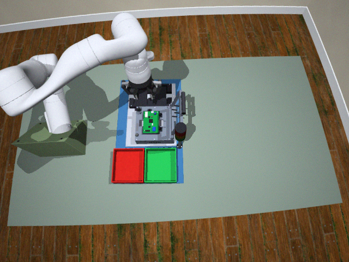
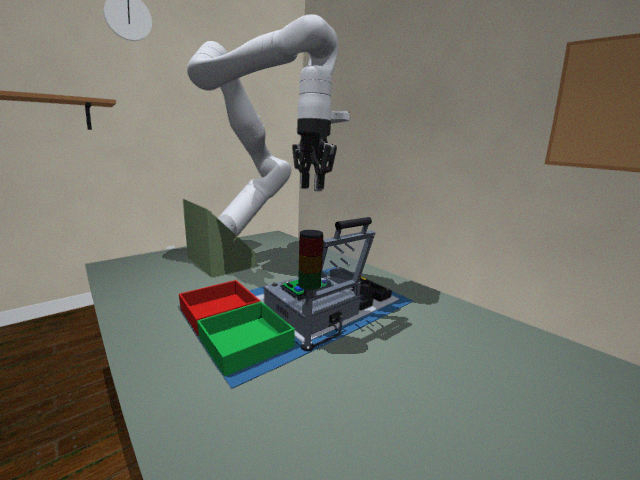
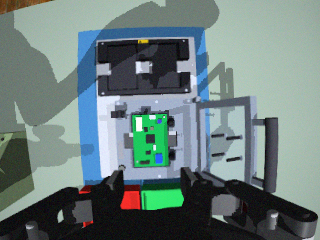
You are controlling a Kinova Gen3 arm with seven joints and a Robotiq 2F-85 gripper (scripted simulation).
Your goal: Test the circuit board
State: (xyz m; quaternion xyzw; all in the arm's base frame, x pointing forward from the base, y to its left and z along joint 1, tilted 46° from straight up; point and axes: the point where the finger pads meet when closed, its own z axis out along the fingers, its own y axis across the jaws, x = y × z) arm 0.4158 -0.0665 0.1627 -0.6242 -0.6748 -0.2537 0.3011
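Observation:
The green circuit board point(image 1: 150, 121) lies flat, component side up, in the grey tester; it also shows in the wrist view point(image 3: 151, 140). The tester's lid point(image 2: 354, 248) point(image 1: 182, 102) stands open, swung up on the right side, its black handle on top. My gripper point(image 2: 313, 180) hangs high above the tester and the tray, fingers pointing down, partly open and empty; its fingertips show in the wrist view point(image 3: 155, 183). The signal light point(image 2: 311, 258) at the tester's front corner looks dark. I cannot tell which way the board's white connector points.
The black tray point(image 3: 142, 67) behind the tester holds no board. The red bin point(image 1: 128, 165) and the green bin point(image 1: 160, 165) sit side by side in front of the tester on the blue mat. The arm's olive base point(image 1: 53, 138) stands to the left.

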